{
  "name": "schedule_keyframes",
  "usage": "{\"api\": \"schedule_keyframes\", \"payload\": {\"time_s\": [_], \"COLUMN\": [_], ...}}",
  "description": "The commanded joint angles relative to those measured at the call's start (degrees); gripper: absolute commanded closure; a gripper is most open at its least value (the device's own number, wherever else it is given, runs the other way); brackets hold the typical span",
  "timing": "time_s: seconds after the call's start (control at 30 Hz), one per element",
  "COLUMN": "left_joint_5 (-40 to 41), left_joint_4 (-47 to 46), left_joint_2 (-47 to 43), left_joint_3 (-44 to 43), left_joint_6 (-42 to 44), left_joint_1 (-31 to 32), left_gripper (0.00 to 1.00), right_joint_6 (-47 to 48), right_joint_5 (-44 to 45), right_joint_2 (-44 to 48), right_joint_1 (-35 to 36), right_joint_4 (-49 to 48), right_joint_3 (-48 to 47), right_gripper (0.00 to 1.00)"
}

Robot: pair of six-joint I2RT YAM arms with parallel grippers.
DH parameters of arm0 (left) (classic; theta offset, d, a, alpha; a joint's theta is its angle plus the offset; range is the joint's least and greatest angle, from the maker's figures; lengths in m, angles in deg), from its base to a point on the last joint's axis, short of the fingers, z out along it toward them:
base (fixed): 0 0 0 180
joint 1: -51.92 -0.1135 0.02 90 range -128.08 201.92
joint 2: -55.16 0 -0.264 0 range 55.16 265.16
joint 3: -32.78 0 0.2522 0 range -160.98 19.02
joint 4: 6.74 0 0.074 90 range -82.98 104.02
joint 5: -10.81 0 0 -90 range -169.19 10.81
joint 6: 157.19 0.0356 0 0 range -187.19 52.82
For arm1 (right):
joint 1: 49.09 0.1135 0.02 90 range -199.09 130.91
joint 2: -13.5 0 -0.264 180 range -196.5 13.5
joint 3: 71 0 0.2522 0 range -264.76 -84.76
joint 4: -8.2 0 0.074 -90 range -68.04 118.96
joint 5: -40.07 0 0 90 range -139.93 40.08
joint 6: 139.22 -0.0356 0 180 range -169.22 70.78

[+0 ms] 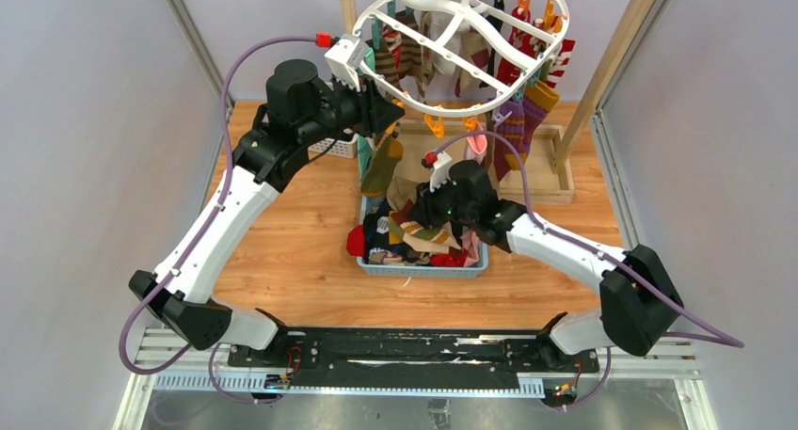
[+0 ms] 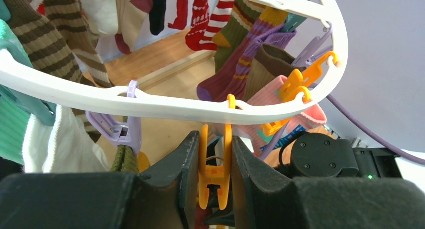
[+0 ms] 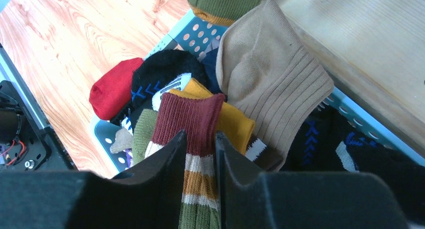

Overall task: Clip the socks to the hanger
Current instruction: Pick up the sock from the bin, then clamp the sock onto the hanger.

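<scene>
Left pincer (image 2: 214,139) clamps an orange clothespin (image 2: 214,175) at lower centre; right pincer (image 3: 200,138) pinches a striped sock (image 3: 188,113) near its cuff, a grip that could slip or drag neighbouring socks (image 3: 265,83).

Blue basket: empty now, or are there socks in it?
Not empty. The blue basket holds a mixed heap of socks, some draped over its rim; the right pincer is down among them.

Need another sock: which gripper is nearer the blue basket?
Right. The right gripper grips a striped sock at the blue basket; left gripper grips an orange clothespin on the hanger.
</scene>
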Motion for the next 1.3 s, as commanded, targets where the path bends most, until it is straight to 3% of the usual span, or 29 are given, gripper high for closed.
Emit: {"api": "schedule_keyframes", "payload": {"time_s": [0.0, 0.2, 0.33, 0.5, 0.63, 0.97, 1.17, 1.27], "left_joint_5": [0.82, 0.9, 0.89, 1.12, 1.25, 1.26, 1.13, 0.99], "left_joint_4": [7.8, 7.76, 7.83, 7.99, 8.21, 8.27, 8.0, 7.88], "left_joint_2": [-0.92, -0.98, -1.03, -1.01, -0.95, -0.72, -0.63, -0.53], "left_joint_3": [1.0, 1.11, 0.98, 0.69, 0.61, 0.28, 0.43, 0.5], "left_joint_6": [0.21, 0.21, 0.19, 0.47, 0.55, 0.2, -0.1, -0.5], "left_joint_1": [-1.37, -1.37, -1.37, -1.37, -1.37, -1.38, -1.37, -1.41], "left_gripper": [1.0, 1.0, 1.0, 1.0, 1.0, 1.0, 1.0, 1.0], "right_joint_6": [-0.78, -2.51, -0.04, 5.99, 6.38, 7.46, 10.83, 10.99], "right_joint_5": [-1.27, 0.03, 2.43, 14.44, 22.67, 38.89, 43.54, 44.09], "right_joint_2": [-0.69, 3.8, 8.05, 15.86, 20.88, 29.77, 33.43, 33.77], "right_joint_1": [-0.66, -0.34, 2.3, 10.41, 12.6, 13.01, 12.99, 13.0], "right_joint_4": [-1.94, -5.75, -4.88, -3.97, -2.21, 10.82, 15.5, 14.88], "right_joint_3": [1.34, 4.16, 4.71, 5.15, 2.48, -13.13, -19.55, -18.38], "right_gripper": [0.78, 1.0, 1.0, 1.0, 1.0, 1.0, 1.0, 1.0]}}
